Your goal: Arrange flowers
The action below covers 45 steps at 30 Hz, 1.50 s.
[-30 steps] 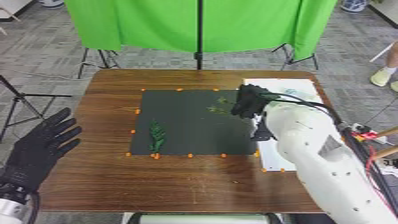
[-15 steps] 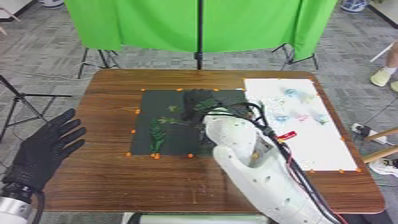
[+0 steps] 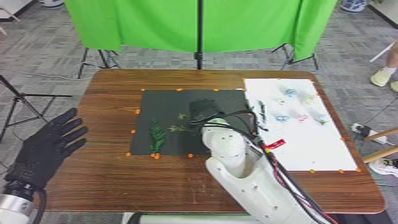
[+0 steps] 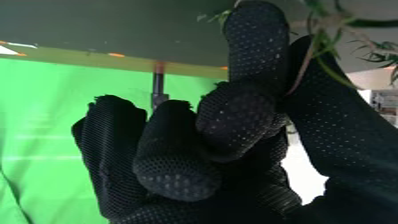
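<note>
Shifted leftward since the earlier frame, the robot's right hand (image 3: 203,106), in black perforated fabric, has moved from the right edge of the black rectangular sheet (image 3: 157,103) to above its right half, carrying a thin-stemmed, green leafy sprig (image 3: 176,128). Its thumb and fingers are clamped on the sprig's stem; the leaves extend over the middle of the black sheet. The dark green frond (image 3: 156,138) lies on the black sheet's left, near part. Small orange tabs (image 3: 179,89) mark the sheet's edges. The brown wooden table (image 3: 160,185) extends beyond the black sheet on its far, left and near sides, with the broadest margin on the near side. Along the black sheet's right edge lies the white paper sheet (image 3: 311,155), bearing small blue and pink flowers (image 3: 301,118). Well left of the black sheet, the black-gloved left hand (image 3: 40,150) has its fingers apart and extended. A red tag (image 3: 276,144) on the right arm, near the black sheet's near right corner, bears marks too small to read.
</note>
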### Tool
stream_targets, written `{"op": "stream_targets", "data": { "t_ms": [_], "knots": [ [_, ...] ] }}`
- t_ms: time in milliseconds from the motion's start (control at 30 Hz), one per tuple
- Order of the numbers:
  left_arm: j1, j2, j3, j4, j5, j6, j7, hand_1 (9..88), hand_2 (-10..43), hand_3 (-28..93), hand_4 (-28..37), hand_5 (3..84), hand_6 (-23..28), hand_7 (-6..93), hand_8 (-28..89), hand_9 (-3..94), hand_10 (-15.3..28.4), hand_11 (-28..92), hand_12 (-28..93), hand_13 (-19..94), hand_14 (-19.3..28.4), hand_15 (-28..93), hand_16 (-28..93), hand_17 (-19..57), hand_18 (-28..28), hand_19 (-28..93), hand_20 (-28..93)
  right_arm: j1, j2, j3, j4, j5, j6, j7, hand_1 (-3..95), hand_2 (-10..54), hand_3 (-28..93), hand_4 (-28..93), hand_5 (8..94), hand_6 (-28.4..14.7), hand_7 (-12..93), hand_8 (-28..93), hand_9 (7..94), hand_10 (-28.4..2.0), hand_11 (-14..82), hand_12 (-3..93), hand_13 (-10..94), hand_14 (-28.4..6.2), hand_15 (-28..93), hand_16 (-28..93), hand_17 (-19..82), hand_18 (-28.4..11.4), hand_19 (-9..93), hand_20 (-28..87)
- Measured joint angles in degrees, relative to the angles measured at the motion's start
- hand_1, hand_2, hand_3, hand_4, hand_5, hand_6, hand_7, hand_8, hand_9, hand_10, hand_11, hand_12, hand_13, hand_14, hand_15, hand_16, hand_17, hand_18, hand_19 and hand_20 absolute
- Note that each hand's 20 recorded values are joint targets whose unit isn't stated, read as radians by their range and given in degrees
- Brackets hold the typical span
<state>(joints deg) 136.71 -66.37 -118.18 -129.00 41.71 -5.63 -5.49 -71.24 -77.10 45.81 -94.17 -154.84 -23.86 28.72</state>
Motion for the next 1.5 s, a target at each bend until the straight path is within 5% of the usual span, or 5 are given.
{"op": "stream_targets", "data": {
  "t_ms": [133, 433, 733, 1500],
  "knots": [
    [-0.1, 0.27, 0.12, 0.12, 0.0, -0.02, -0.14, 24.5, -3.2, 69, -28.3, 24.7, 1.7, 20.6, -12, 19.1, 9.5, 21, 16, 13, 11.6, 32, 0, -12.0, 18.1, 40, 8, 0.0, -0.6, 0.0, 0.0, 0.3, -2.5, 0.4, 36.1, -5.4, 86, -28, 92.7, 1.2, 41, -16, 93.7, -5.7, 60.5, 20.2, 90, -4.4, 76, 30, 58, -21.6, 93, 67],
    [-0.3, 1.05, 0.43, 0.38, -0.03, -0.1, -0.21, 24.8, -3.0, 69, -28.3, 24.7, 1.7, 20.5, -12, 19.2, 9.5, 21, 16, 13, 11.7, 32, 0, -12.0, 18.2, 40, 7, 0.7, -2.3, 0.0, 1.4, 2.1, -6.2, 2.1, 34.1, -1.9, 84, -28, 93.7, 1.5, 42, -15, 93.7, -5.5, 63.7, 16.7, 94, -4.2, 75, 28, 61, -21.6, 93, 67],
    [-0.4, 1.51, 0.64, 0.49, -0.12, -0.15, -0.27, 24.7, -3.0, 69, -28.3, 24.7, 1.7, 20.6, -12, 19.1, 9.5, 21, 16, 13, 11.7, 32, 0, -12.0, 18.1, 40, 7, 1.0, -4.3, 3.2, 0.4, 12.3, -13.0, 7.2, 23.2, 16.9, 77, -28, 93.7, 0.9, 38, -15, 93.7, -5.7, 63.3, 16.8, 94, -4.2, 76, 26, 63, -21.8, 93, 67],
    [-0.6, 1.65, 0.97, 0.63, -0.12, -0.18, -0.61, 24.7, -2.9, 69, -28.3, 24.6, 1.7, 20.5, -12, 19.1, 9.5, 21, 16, 13, 11.7, 32, 0, -12.0, 18.1, 40, 7, -0.6, -7.3, 8.1, -1.2, 21.1, -13.6, 10.9, 18.0, 19.0, 74, -28, 93.7, 0.1, 34, -15, 93.7, -6.2, 61.0, 16.6, 94, -3.3, 76, 22, 65, -21.4, 93, 66]
  ]
}}
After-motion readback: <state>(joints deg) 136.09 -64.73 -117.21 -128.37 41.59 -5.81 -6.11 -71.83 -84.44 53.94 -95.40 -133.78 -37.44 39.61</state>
